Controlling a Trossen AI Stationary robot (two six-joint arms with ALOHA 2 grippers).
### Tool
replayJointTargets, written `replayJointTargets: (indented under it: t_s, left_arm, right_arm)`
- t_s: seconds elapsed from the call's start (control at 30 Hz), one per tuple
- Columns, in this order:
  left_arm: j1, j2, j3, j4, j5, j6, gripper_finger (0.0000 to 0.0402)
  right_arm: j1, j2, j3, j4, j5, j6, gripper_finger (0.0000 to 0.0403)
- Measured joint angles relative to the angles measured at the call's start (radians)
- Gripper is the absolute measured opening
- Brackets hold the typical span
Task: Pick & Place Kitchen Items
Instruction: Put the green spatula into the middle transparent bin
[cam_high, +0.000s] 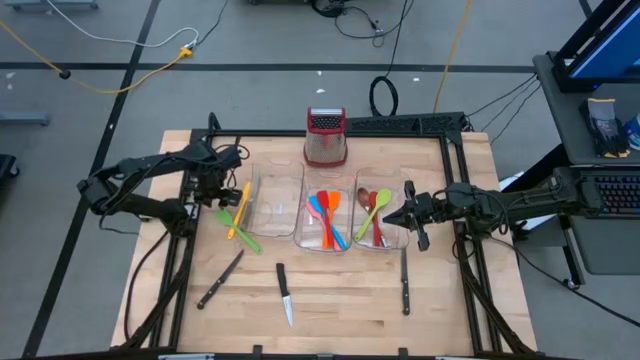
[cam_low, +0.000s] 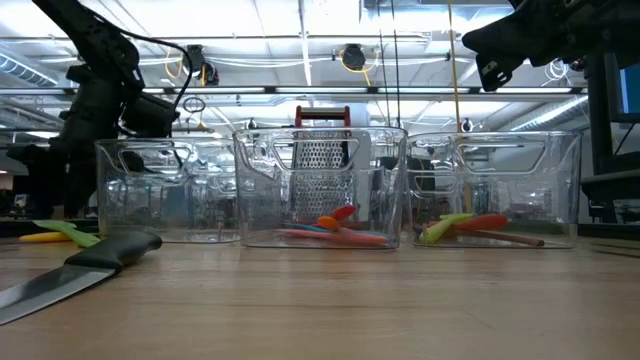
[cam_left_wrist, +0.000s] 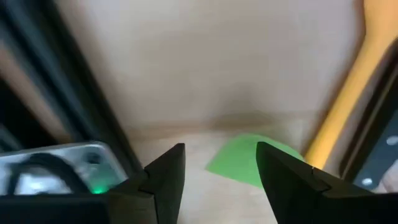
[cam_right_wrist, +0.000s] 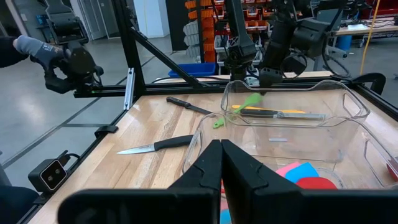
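Wooden tabletop: a green spatula (cam_high: 238, 229) lies left of the bins, its long axis diagonal, crossing a yellow spatula (cam_high: 240, 208). My left gripper (cam_left_wrist: 219, 180) hovers directly over its blade, fingers parted, empty. My right gripper (cam_high: 391, 217) waits clenched over the right bin (cam_high: 402, 243). I read no writing.
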Motion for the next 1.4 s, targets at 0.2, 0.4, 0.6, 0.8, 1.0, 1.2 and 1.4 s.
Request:
replayJointTargets:
  t_s: [0.2,0.4,0.6,0.8,1.0,1.2,1.4]
  left_arm:
    - [0.0,0.0,-0.058,0.074,0.036,0.002,0.0192]
    - [0.0,0.0,-0.065,0.086,0.037,-0.001,0.0197]
    - [0.0,0.0,-0.065,0.087,0.07,-0.004,0.0198]
    - [0.0,0.0,-0.065,0.085,0.106,-0.01,0.0183]
    - [0.0,0.0,-0.065,0.08,0.106,-0.031,0.0168]
    - [0.0,0.0,-0.065,0.077,0.106,-0.035,0.0157]
    - [0.0,0.0,-0.065,0.077,0.107,-0.04,0.0157]
  right_arm:
    - [0.0,0.0,0.0,0.0,0.0,0.0,0.0]
    - [0.0,0.0,0.0,0.004,0.0,0.0,0.0]
    - [0.0,0.0,0.0,0.016,0.0,0.004,0.0]
    - [0.0,0.0,0.0,0.016,0.0,0.026,0.0]
    - [0.0,0.0,0.0,0.016,0.0,0.026,0.0]
    - [0.0,0.0,0.0,0.016,0.0,0.026,0.0]
    - [0.0,0.0,0.0,0.016,0.0,0.026,0.0]
